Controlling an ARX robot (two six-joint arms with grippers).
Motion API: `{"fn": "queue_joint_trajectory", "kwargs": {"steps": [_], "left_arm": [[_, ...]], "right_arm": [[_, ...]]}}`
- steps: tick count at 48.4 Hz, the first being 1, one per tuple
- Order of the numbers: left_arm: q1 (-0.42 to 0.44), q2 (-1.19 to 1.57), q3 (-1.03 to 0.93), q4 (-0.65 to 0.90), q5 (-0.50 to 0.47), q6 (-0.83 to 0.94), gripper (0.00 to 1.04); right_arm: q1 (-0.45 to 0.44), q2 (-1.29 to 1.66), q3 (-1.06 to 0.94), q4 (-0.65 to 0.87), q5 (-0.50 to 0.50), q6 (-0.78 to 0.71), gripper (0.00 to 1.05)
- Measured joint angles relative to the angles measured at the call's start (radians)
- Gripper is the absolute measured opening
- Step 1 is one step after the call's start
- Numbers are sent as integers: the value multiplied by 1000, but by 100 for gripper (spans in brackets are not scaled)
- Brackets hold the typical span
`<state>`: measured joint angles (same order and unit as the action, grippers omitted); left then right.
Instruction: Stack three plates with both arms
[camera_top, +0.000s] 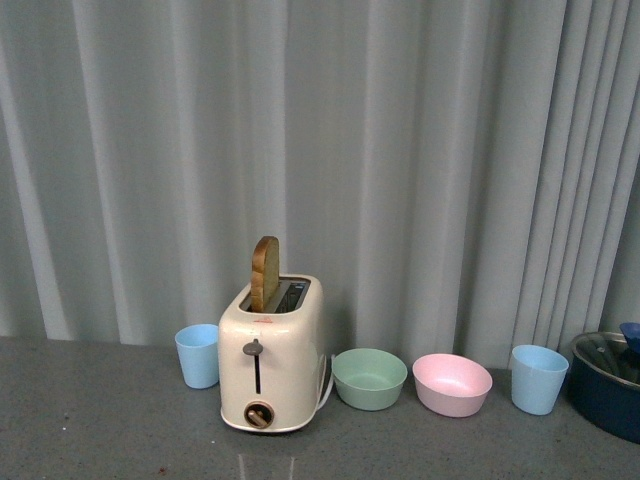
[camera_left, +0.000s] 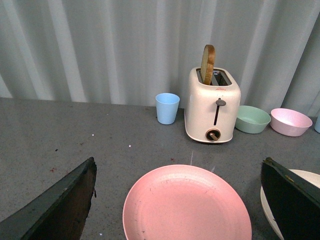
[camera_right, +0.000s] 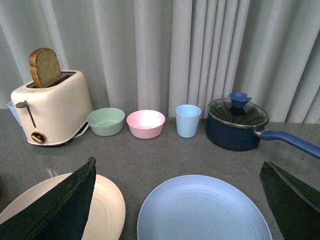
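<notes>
The pink plate (camera_left: 186, 206) lies flat on the grey table, between the spread fingers of my open left gripper (camera_left: 180, 200), which hovers over it. The cream-beige plate (camera_left: 265, 202) shows as a sliver past the left gripper's finger (camera_left: 292, 202). In the right wrist view the light blue plate (camera_right: 202, 212) lies flat between the fingers of my open right gripper (camera_right: 185, 200). The cream-beige plate (camera_right: 107, 207) lies beside it, partly hidden by a finger (camera_right: 57, 210). The three plates lie apart, none on another. No plate or gripper shows in the front view.
A cream toaster (camera_top: 272, 355) with a bread slice (camera_top: 264, 272) stands at the back. Beside it stand a blue cup (camera_top: 198, 355), a green bowl (camera_top: 369, 378), a pink bowl (camera_top: 452, 384), another blue cup (camera_top: 538, 378) and a dark blue lidded pot (camera_right: 237, 125) with its handle (camera_right: 292, 141).
</notes>
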<state>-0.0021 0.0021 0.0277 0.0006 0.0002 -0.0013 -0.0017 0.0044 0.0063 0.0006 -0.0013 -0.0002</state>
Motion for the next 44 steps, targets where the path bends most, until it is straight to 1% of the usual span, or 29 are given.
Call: {"fn": "queue_joint_trajectory", "kwargs": {"steps": [44], "left_arm": [[0,0,0,0,0,0,98]], "right_arm": [[0,0,0,0,0,0,97]]}}
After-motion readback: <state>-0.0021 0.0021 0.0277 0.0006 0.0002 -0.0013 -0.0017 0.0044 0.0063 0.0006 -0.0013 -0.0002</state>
